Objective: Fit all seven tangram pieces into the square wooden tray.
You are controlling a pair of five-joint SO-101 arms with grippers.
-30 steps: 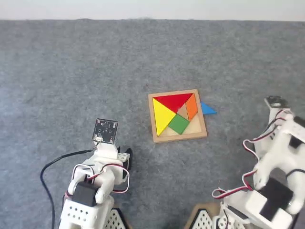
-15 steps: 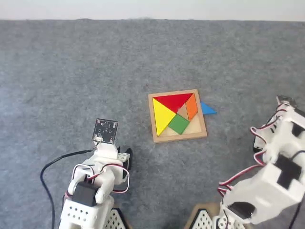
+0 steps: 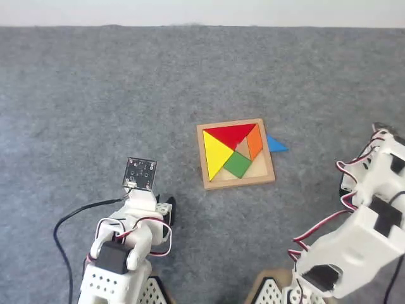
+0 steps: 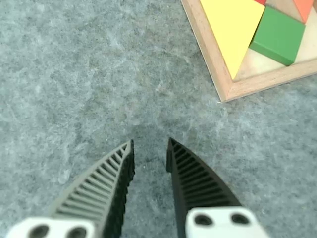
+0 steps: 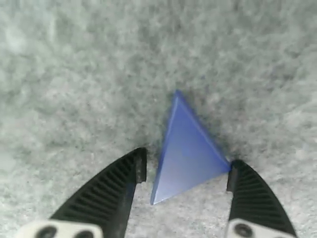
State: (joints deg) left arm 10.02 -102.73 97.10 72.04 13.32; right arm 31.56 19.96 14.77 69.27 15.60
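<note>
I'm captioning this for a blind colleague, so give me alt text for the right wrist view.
A blue triangle piece lies flat on grey felt, framed by the right gripper, whose black ridged fingers are open on either side of it. One corner of the triangle sits close against a fingertip.

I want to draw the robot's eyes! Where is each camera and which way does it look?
High view: fixed overhead, looking down on tray and grey mat; left arm and right arm show.
Left wrist view: on the left arm, looking down past the open left tool at a tray corner.
Right wrist view: on the right arm, looking down past the open right tool at a blue triangle.
Shared: high and left wrist views both show tray, yellow triangle, green square.
</note>
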